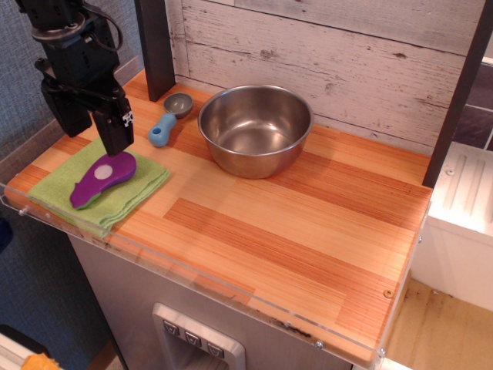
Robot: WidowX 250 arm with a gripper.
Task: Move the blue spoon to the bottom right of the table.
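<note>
The blue spoon [165, 127] lies on the table [308, 231] at the back left, its grey bowl pointing to the far wall and its light-blue handle toward the front. My gripper [91, 127] hangs to the left of the spoon, above the back edge of a green cloth. Its black fingers [114, 131] stand apart with nothing between them. The gripper is not touching the spoon.
A large steel bowl [256, 127] stands just right of the spoon. A purple eggplant toy [102, 179] lies on the green cloth [135, 193] at the front left. A dark post [156, 46] stands behind the spoon. A clear acrylic rim [231, 297] runs along the front edge.
</note>
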